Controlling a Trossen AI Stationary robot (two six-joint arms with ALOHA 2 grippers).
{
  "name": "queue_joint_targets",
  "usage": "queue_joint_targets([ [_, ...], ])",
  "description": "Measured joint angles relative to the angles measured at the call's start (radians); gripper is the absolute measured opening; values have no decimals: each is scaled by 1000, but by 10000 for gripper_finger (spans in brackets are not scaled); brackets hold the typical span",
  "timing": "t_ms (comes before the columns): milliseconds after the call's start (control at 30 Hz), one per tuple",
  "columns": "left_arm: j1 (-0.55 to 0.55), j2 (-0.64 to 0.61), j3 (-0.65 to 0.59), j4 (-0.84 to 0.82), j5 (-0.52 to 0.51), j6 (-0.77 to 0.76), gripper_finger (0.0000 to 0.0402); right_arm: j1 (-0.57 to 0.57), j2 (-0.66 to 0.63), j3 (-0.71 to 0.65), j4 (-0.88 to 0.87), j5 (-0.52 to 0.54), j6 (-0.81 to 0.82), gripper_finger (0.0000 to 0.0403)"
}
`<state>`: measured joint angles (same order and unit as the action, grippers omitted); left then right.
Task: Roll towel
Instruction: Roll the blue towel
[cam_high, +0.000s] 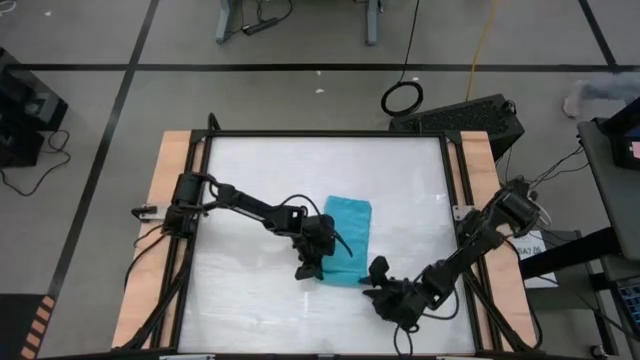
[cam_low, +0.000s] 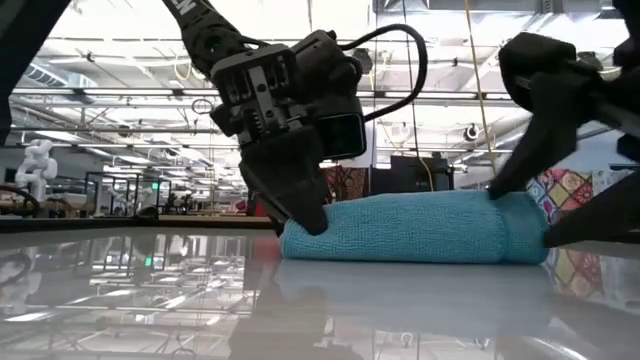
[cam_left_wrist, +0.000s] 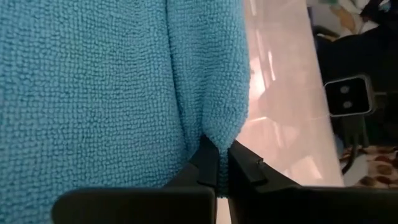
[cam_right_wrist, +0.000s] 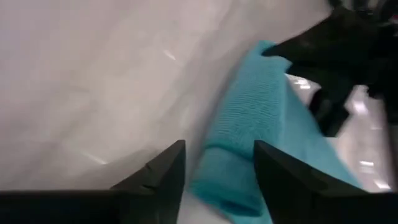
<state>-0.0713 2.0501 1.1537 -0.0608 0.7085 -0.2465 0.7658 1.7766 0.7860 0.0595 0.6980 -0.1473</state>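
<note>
The turquoise towel (cam_high: 347, 238) lies flat on the white table, and its near edge is rolled into a thick fold (cam_low: 410, 230). My left gripper (cam_high: 308, 266) is shut on the towel at the fold's left end; its wrist view shows this too (cam_left_wrist: 217, 173). My right gripper (cam_high: 379, 272) is open at the fold's right end. One finger (cam_right_wrist: 163, 171) stands on each side of that end (cam_right_wrist: 227, 174). My left gripper pinches a small pucker of the towel (cam_left_wrist: 219, 144) at the left end of the rolled near edge, between its two fingers. The fingers slant down from the table's left and far side. The towel stays on the table. My right gripper stands astride the roll's right end (cam_low: 522, 228); I cannot tell whether it touches it.
The table (cam_high: 260, 170) has a black frame around it and wooden side strips (cam_high: 170, 160). Bare white tabletop lies on all sides of the towel. A black case (cam_high: 460, 118) sits on the floor beyond the far right corner.
</note>
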Motion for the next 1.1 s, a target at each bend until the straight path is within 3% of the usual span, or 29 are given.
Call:
queue_joint_targets([
  [167, 20, 1, 9, -6, 39, -40, 11, 18, 41, 2, 54, 127, -78, 235],
  [267, 31, 1, 9, -12, 42, -62, 11, 7, 48, 4, 34, 106, -67, 254],
  [400, 40, 1, 9, -10, 47, -66, 11, -34, 47, 5, -40, 12, 43, 249],
  [833, 40, 1, 9, 1, 15, -32, 24, -145, 48, 3, -89, -168, 241, 109],
  [1100, 5, -64, 8, -15, -119, 99, 180, -171, 50, 2, -88, -206, 324, 11],
])
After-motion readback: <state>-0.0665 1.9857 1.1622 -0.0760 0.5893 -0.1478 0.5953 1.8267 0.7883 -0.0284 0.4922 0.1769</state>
